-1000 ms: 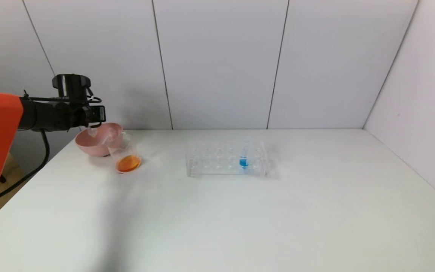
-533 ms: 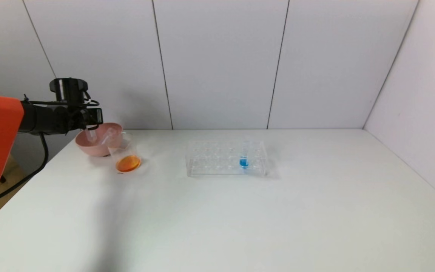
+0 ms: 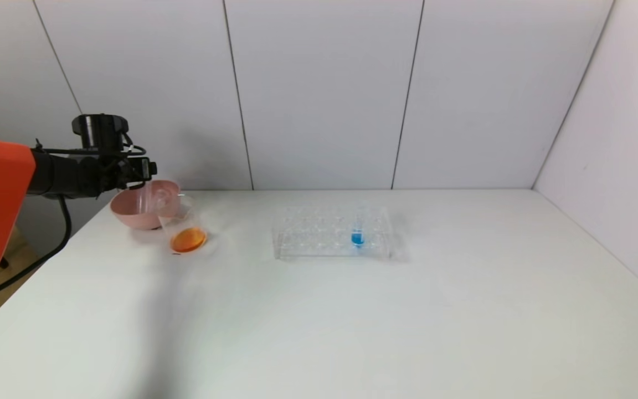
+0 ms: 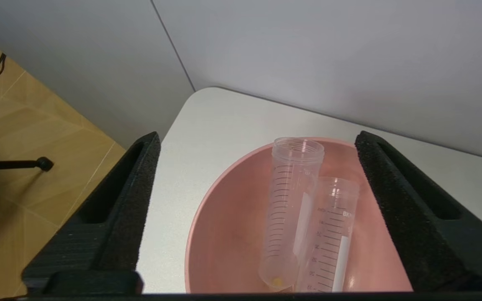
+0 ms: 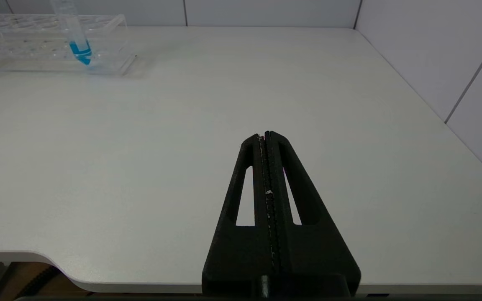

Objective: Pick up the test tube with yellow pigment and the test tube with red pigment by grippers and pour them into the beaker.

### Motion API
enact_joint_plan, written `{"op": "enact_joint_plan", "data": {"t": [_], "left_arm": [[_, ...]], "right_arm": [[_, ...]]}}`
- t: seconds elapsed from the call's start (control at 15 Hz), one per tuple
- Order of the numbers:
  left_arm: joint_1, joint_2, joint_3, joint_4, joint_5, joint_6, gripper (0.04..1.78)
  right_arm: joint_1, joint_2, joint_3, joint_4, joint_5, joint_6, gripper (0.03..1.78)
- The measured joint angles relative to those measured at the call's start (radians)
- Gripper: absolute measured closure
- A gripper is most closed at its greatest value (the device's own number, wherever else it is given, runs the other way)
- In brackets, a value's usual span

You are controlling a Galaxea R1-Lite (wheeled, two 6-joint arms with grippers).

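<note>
Now both tubes (image 4: 291, 209) lie in bowl (image 4: 224, 234) btwn spread L gripper (image 4: 257, 142) fingers.

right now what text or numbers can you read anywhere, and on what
"BKM": partly visible letters on the right-hand empty tube lying in the pink bowl.
"20": a graduation number low on that tube; the other numbers are too blurred to read.
Left-hand tube beside it: graduation lines only, no legible numbers.
Beaker, tube rack: nothing readable.

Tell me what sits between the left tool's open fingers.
Left wrist view: between the left tool's fingers the pink bowl holds two emptied test tubes, touching neither finger.
</note>
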Motion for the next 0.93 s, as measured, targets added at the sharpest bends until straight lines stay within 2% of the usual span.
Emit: {"op": "enact_joint_plan", "data": {"t": [0.13, 0.47, 0.8, 0.93], "left_arm": [[-0.002, -0.01, 0.011, -0.011, 0.0, 0.002, 0.06], [-0.029, -0.125, 0.049, -0.028, 0.004, 0.037, 0.06], [-0.132, -0.374, 0.074, 0.016, -0.023, 0.187, 0.06], [-0.17, -0.503, 0.127, 0.047, -0.04, 0.24, 0.06]], "right_arm": [[0.0, 0.0, 0.0, 0.0, 0.0, 0.0, 1.7], [0.0, 0.0, 0.0, 0.0, 0.0, 0.0, 1.7], [0.0, 0.0, 0.0, 0.0, 0.0, 0.0, 1.7], [0.0, 0.0, 0.0, 0.0, 0.0, 0.0, 1.7]]}}
